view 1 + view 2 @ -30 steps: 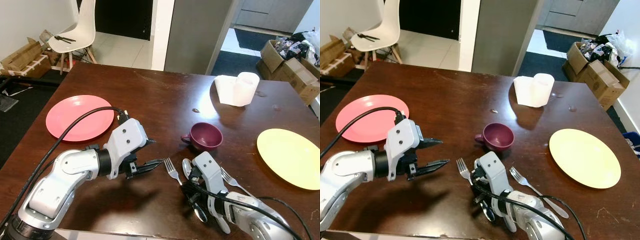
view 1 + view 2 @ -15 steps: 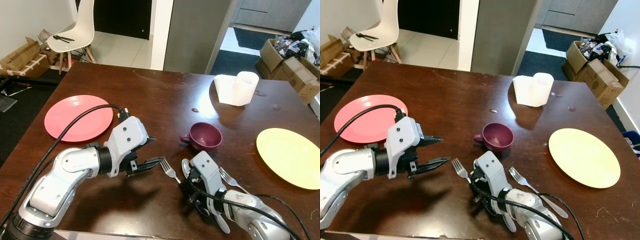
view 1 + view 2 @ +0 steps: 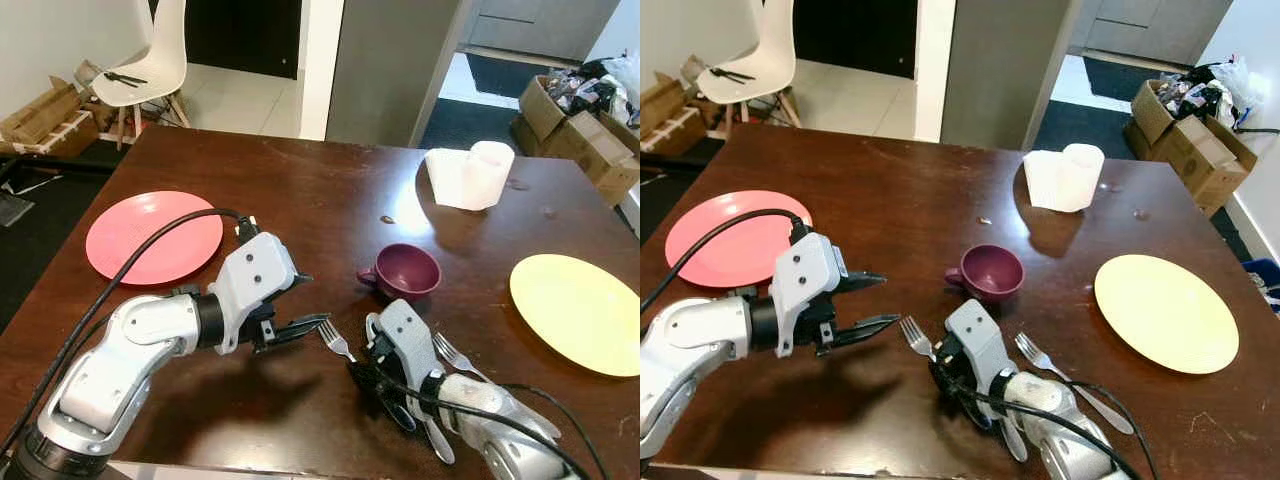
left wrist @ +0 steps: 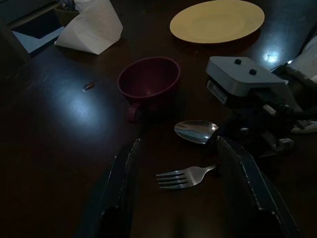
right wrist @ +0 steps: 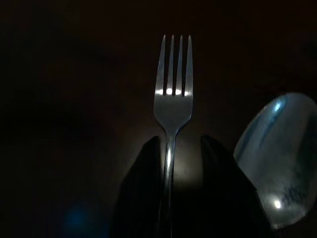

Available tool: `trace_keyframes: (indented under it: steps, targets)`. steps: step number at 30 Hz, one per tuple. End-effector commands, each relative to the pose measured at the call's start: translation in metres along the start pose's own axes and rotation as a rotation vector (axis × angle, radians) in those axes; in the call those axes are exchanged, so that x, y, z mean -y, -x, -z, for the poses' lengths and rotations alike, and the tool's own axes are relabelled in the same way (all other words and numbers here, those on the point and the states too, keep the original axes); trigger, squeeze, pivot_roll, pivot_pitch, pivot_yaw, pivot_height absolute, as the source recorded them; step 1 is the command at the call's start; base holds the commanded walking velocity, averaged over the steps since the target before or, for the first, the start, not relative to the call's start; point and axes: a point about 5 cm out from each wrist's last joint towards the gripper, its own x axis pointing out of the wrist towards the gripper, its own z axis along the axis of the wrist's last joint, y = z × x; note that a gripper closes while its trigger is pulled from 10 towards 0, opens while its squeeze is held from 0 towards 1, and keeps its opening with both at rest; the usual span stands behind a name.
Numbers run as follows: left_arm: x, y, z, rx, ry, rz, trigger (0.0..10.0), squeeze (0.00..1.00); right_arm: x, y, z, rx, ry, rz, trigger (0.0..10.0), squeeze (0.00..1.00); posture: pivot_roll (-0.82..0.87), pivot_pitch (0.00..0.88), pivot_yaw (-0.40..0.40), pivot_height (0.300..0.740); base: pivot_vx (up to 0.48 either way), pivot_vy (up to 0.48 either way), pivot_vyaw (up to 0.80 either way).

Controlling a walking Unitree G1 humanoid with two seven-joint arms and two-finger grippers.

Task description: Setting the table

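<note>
Right gripper (image 3: 940, 368) clamps fork (image 3: 912, 336) just before maroon cup (image 3: 991, 271); left gripper (image 3: 868, 302) spread, empty, left of cup. Plates unset; cutlery placement pending.

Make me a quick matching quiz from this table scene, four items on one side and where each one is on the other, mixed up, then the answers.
Items:
1. pink plate
2. yellow plate
3. maroon cup
4. fork

Places:
A. held in the right gripper
B. table's right side
C. near the table's middle
D. table's left side

Pairs: 1-D, 2-B, 3-C, 4-A
</note>
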Motion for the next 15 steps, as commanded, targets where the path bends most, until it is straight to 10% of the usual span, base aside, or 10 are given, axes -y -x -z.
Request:
trace_keyframes:
  steps: [1,3,15]
  targets:
    - [0.0,0.0,0.0,-0.005,0.005,0.007,10.0,0.0,-0.007,-0.002,0.035,-0.141,-0.061,-0.025,4.0,0.0,-0.02,0.095,0.039,0.74,0.0,0.0,0.0]
    - [0.0,0.0,0.0,-0.005,0.005,0.006,10.0,0.0,-0.009,-0.005,0.039,-0.147,-0.058,-0.048,0.0,0.0,-0.02,0.094,0.04,0.74,0.0,0.0,0.0]
    - [0.0,-0.001,0.0,-0.002,0.01,-0.005,10.0,0.0,-0.007,0.006,0.057,-0.137,-0.06,-0.072,0.0,0.0,-0.02,0.089,0.034,0.74,0.0,0.0,0.0]
